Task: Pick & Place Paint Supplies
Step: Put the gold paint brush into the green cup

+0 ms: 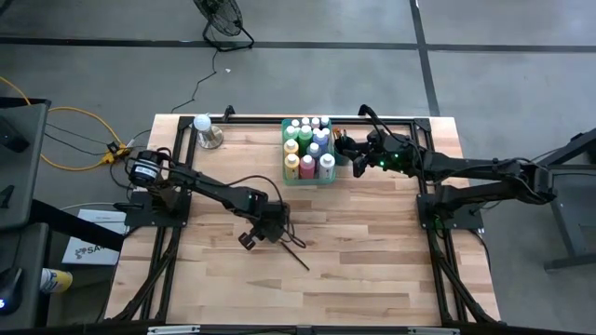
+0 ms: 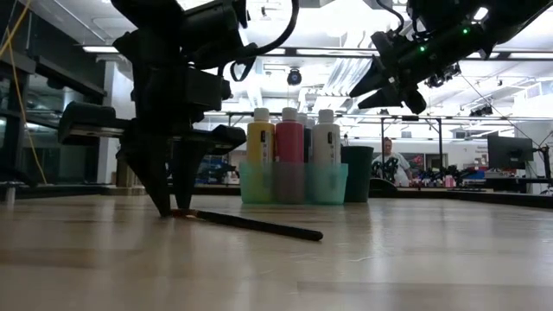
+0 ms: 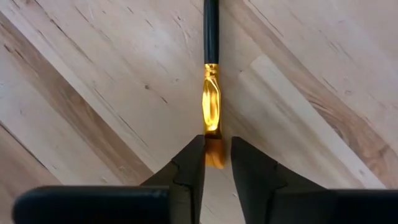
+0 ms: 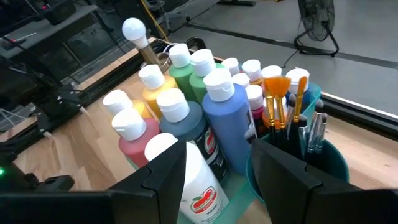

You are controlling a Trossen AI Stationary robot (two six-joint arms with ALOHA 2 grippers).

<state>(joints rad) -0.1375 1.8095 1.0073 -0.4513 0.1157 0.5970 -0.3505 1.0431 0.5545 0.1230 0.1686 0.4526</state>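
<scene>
left gripper (image 3: 216,163) – pointing down at surface (image 1: 372,251), fingers narrowly apart astride paintbrush (image 3: 211,93) tip | right gripper (image 4: 217,168) – raised beside bottles (image 4: 186,112), open, empty

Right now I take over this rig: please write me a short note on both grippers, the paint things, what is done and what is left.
Left gripper: down on the table, closing around the bristle end of the loose brush; not lifted yet.
Right gripper: open, hovering at the tray, holding nothing.
Done: bottles stand in the tray, other brushes in the teal cup beside them.
Left: finish the grasp and carry that brush to the cup.
</scene>
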